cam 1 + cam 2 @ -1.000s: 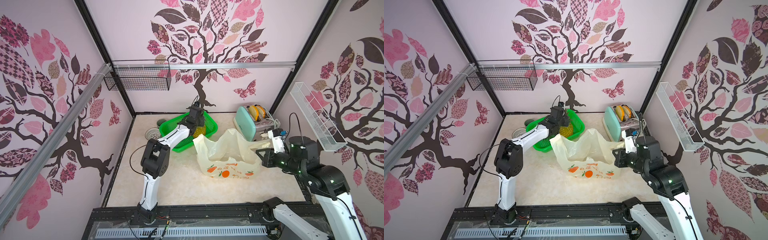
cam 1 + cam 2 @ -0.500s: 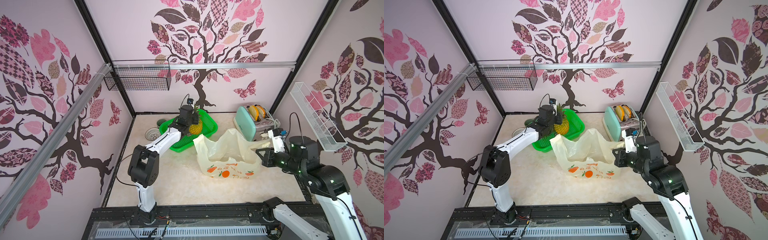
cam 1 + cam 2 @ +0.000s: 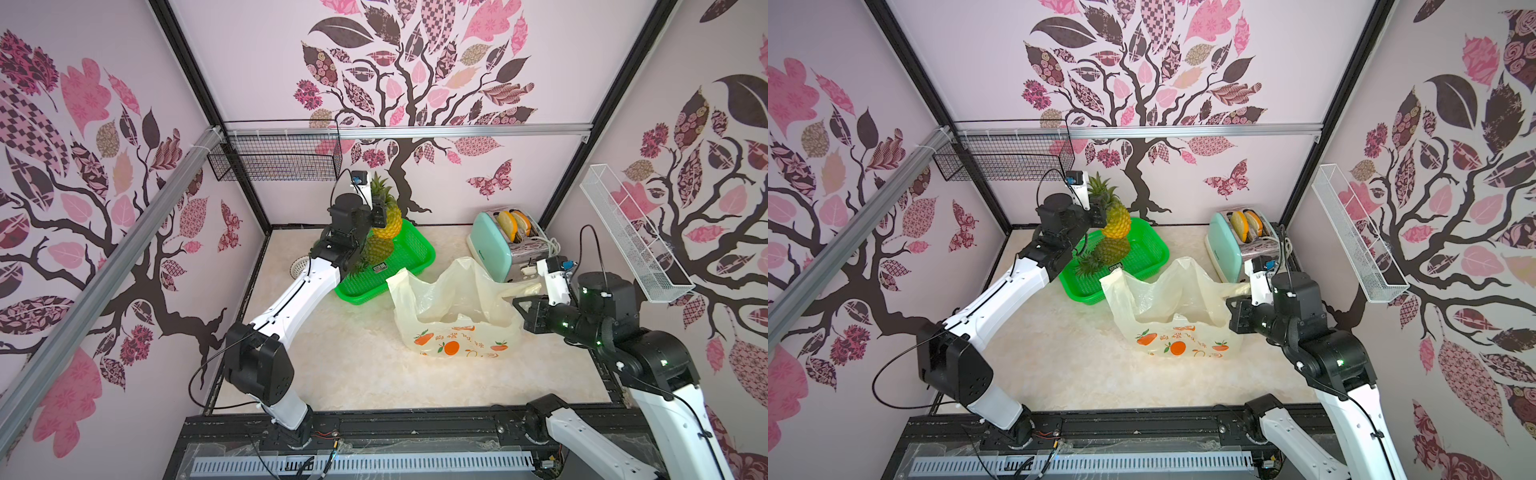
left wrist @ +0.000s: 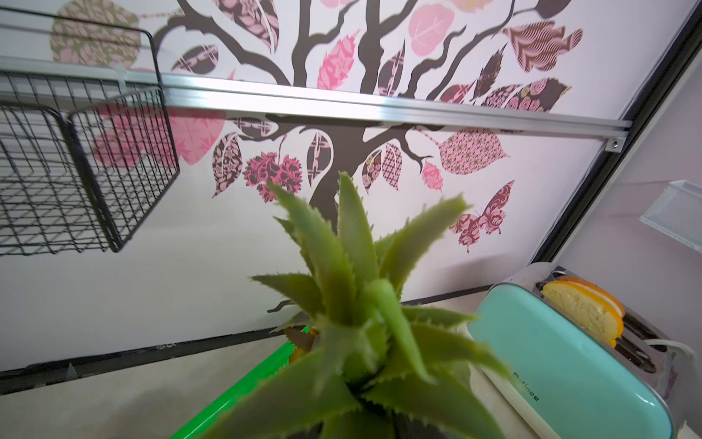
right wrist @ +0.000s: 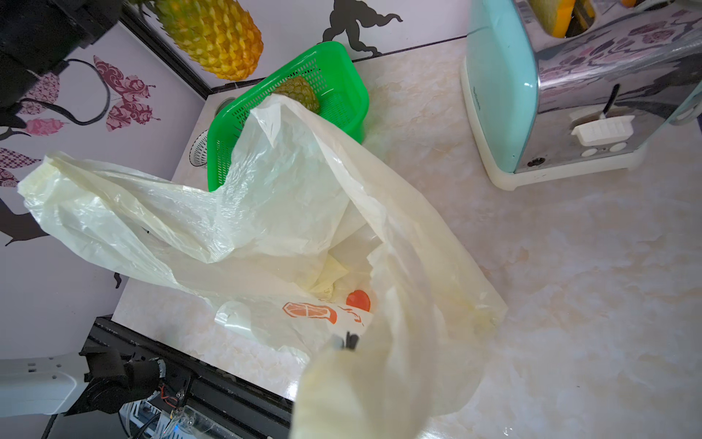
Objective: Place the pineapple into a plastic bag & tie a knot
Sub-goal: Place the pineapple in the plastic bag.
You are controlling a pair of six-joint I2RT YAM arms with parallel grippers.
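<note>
Pineapple hung above the green basket, clamped near its crown by the left gripper — probably heavy, rigid, rough enough to hold; right gripper pinched the thin, slippery plastic bag

You have the basket at the back, left of centre, with a second pineapple lying in it. The raised pineapple hangs above it in the left gripper. The bag sits just right of and before the basket, its right edge in the right gripper. The toaster stands behind the bag.
</note>
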